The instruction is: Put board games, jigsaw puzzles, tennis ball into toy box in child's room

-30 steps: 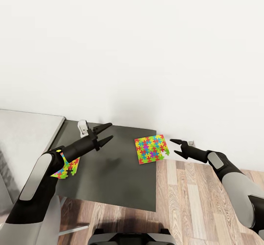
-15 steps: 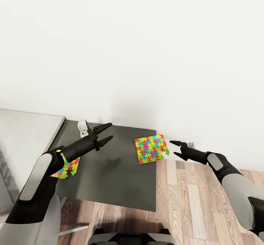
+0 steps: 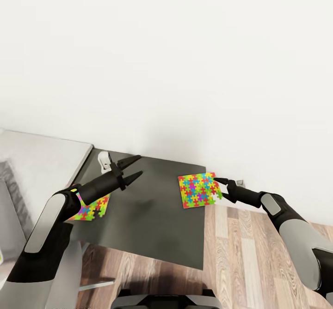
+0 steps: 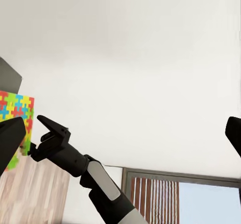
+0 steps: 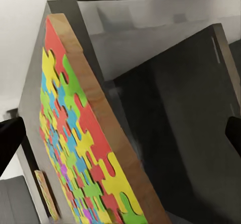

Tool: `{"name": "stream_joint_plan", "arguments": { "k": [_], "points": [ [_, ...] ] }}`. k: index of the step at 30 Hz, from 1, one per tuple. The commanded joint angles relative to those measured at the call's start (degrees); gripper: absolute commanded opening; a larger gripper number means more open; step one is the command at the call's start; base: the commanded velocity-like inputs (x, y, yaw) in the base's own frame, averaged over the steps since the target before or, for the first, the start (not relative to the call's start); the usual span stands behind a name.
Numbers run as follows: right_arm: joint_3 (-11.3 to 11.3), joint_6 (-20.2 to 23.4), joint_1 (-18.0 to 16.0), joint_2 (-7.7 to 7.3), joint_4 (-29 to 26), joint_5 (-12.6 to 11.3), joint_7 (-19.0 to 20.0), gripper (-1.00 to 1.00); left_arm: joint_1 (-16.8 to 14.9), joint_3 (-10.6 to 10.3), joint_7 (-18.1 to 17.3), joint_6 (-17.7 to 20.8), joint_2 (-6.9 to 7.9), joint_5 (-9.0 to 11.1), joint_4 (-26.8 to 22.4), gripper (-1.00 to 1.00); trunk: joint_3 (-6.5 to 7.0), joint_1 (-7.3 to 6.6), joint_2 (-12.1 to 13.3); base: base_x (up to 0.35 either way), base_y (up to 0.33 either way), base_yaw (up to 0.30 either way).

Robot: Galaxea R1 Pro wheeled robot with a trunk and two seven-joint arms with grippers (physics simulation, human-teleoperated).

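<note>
Reaching further in than a second ago, the right gripper [image 3: 220, 186] now stands spread open around the right edge of one jigsaw puzzle [image 3: 199, 190] on the dark table [image 3: 152, 221]'s far right corner; a second puzzle [image 3: 91, 206] lies flat at its left edge beneath the left gripper [image 3: 135, 167], open and empty.

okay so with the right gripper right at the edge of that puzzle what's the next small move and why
Probably ease the right gripper slightly further forward, then close. Its open fingers sit at the overhanging edge of the jigsaw puzzle at the dark table corner, and the right wrist view shows that edge between them, not yet clamped.
</note>
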Motion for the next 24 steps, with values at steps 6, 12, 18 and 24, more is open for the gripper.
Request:
{"name": "stream_joint_plan", "arguments": {
  "k": [6, 12, 18, 24],
  "points": [
    [-0.28, 0.31, -0.03, 0.09, 0.02, 0.12, 0.13, 1.0, -0.05, -0.04, 0.48, 0.08, -0.01, 0.58, -0.03, 1.0, -0.03, 0.03, -0.09, 0.0, 0.0, 0.069],
    [-0.25, 0.31, -0.03, 0.11, 0.02, 0.08, 0.13, 1.0, -0.06, -0.04, 0.45, 0.08, -0.04, 0.58, -0.03, 1.0, -0.01, 0.03, -0.09, 0.0, 0.0, 0.023],
    [-0.24, 0.31, -0.03, 0.11, 0.02, 0.07, 0.13, 1.0, -0.06, -0.04, 0.47, 0.08, -0.05, 0.58, -0.03, 1.0, 0.0, 0.03, -0.09, 0.0, 0.0, 0.009],
    [-0.26, 0.31, -0.03, 0.12, 0.02, 0.07, 0.13, 1.0, -0.05, -0.04, 0.48, 0.08, -0.05, 0.58, -0.03, 1.0, 0.0, 0.03, -0.09, 0.0, 0.0, 0.003]
  ]
}}
